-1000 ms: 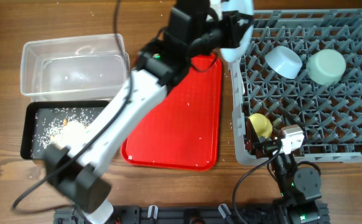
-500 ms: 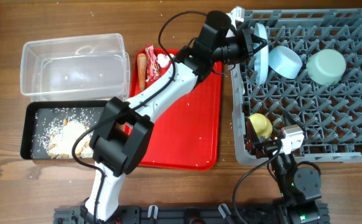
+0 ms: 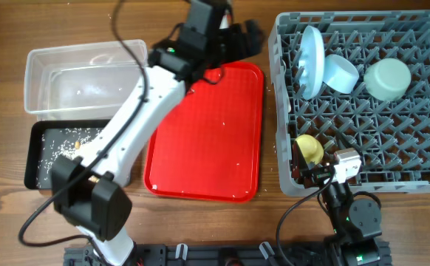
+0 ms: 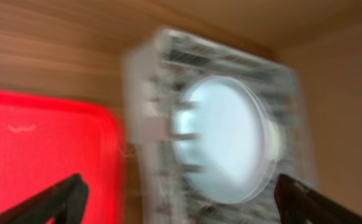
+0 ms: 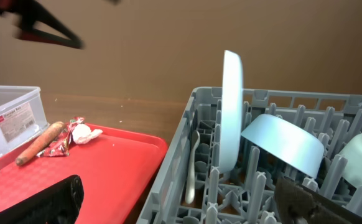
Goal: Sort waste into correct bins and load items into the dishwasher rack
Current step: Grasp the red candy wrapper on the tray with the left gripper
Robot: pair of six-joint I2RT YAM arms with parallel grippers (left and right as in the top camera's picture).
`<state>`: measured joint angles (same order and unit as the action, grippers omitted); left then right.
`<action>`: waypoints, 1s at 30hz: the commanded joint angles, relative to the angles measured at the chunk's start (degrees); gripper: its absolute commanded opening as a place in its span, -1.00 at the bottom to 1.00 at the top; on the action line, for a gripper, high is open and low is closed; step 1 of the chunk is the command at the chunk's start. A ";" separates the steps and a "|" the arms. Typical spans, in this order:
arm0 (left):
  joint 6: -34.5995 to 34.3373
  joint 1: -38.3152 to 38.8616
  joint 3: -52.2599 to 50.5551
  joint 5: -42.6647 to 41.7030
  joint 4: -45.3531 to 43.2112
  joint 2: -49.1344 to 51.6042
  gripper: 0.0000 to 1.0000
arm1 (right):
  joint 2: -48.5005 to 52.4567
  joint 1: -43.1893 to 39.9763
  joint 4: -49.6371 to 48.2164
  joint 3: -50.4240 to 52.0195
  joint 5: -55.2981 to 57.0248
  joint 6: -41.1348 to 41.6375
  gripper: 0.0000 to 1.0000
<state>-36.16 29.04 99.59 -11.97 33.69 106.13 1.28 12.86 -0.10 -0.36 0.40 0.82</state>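
Observation:
The light blue plate (image 3: 311,59) stands on edge among the pegs at the far left of the grey rack (image 3: 411,159), free of any grip. My left gripper (image 3: 243,37) hangs open just left of the rack, over the red tray's far end; its blurred wrist view faces the plate (image 4: 224,146). Beside the plate sit the light blue bowl (image 3: 340,72), mint-green bowl (image 3: 387,78) and, nearer, the yellow cup (image 3: 309,148). A white spoon (image 5: 193,168) stands in the rack. The carrot stick (image 5: 39,143), wrapper (image 5: 60,144) and tissue (image 5: 83,132) lie on the tray. My right gripper (image 3: 312,168) rests open at the rack's near edge.
The red tray (image 3: 215,148) lies between the rack and the tubs. The clear tub (image 3: 86,74) sits at the far left, and the black tub (image 3: 49,151) holding pale crumbs is in front of it. My left arm crosses diagonally over the tray and black tub.
The left gripper has opened and let go of the plate, which now stands in the rack. The left arm has drawn back leftward over the tray's far end. The right arm has not moved.

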 commanded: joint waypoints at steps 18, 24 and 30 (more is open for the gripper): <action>17.53 -2.64 -0.37 29.55 -2.32 25.53 -0.20 | -0.26 -0.17 -0.33 0.04 -0.52 0.72 0.99; 17.51 -2.62 -0.33 25.42 -0.44 25.46 -0.92 | -0.26 -0.17 -0.33 0.04 -0.50 0.74 0.99; 11.82 -3.72 1.84 25.31 11.91 9.99 -0.92 | -0.26 -0.17 -0.33 0.04 -0.50 0.72 0.99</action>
<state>-21.12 26.50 99.37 13.21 42.04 127.20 1.28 12.86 -0.12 -0.36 0.43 0.82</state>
